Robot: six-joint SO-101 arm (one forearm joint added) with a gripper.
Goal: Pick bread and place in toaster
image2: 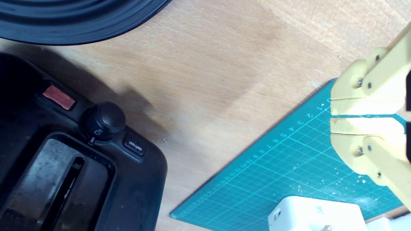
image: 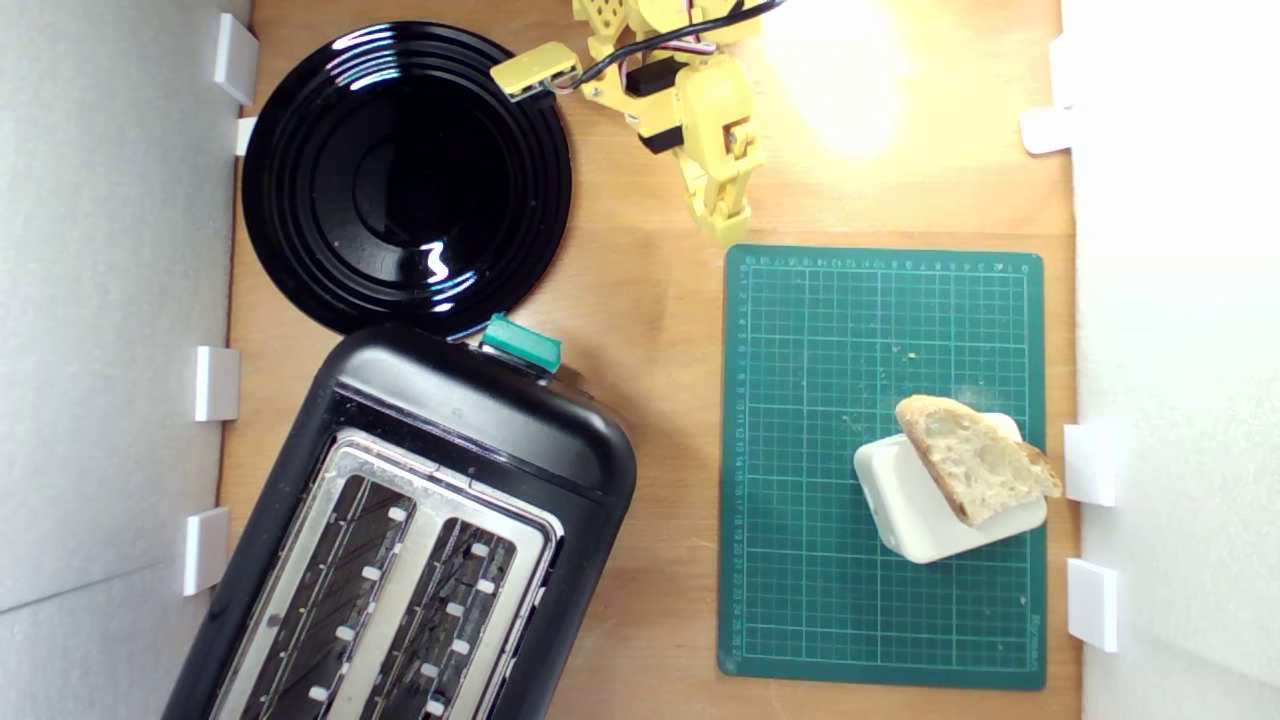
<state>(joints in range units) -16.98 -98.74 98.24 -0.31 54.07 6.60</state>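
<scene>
In the exterior view the bread (image: 975, 458) leans on a white block (image: 915, 505) on the green mat (image: 800, 500), at five o'clock from the pincer (image: 722, 222), long axis ten-to-four, while the wrist view shows the jaws nearly closed, empty.

toaster (image: 420, 530): lower end cut off by the bottom edge of the exterior view; slot interiors too dark to tell
arm (image: 690, 90): upper part runs out at the top of the exterior view
bread (image: 975, 460): hides part of the white block (image: 915, 505) beneath it; not visible in the wrist view
plate (image2: 80, 19): only a rim arc shows, upper left of the wrist view
fingers (image2: 366, 106): cut off at the wrist view's right edge
surface (image: 840, 90): washed out by glare at the top of the exterior view
</scene>
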